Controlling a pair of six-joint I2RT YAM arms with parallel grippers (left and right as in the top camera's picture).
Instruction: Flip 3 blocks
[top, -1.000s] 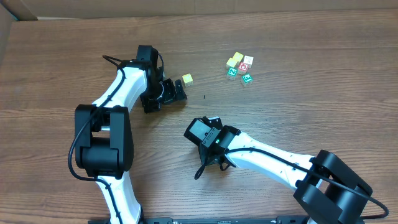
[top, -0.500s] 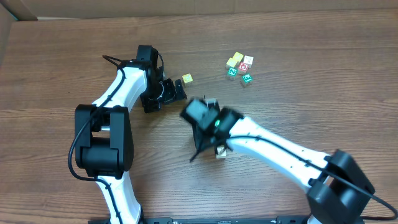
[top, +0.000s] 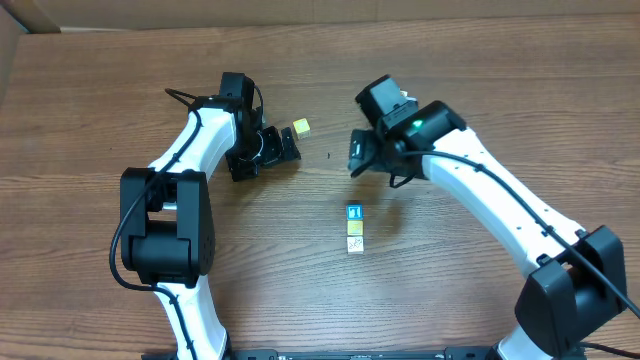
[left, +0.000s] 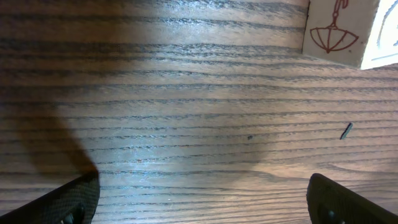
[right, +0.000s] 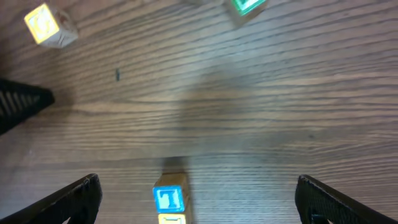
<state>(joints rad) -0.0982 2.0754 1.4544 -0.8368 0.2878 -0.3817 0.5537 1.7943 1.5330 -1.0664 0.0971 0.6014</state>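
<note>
Left gripper (top: 288, 145): my jaws stand wide with nothing between them. In the left wrist view both fingers (left: 62, 199) sit at the lower corners of the picture, over bare table (top: 100, 90). The pale yellow block (top: 301, 127) rests on the wood just beyond my left fingertips, apart from them. The side facing my left wrist camera carries a red umbrella print.

Right gripper (top: 357, 158): my jaws are spread wide and carry nothing. It hangs above the table, to the right of the pale yellow block and beyond the other three blocks.

The blue block (top: 353, 212) lies on the table near the middle, its cyan printed face up. Another yellow block lies touching it on the side nearer my base, with the cream-white block beyond, so the three form a short row. In the right wrist view the blue block and the yellow one touching it show at the lower edge between my fingers, down on the wood and clear of both.

A green-marked cube (right: 245, 6) shows at the top edge of the right wrist view
</note>
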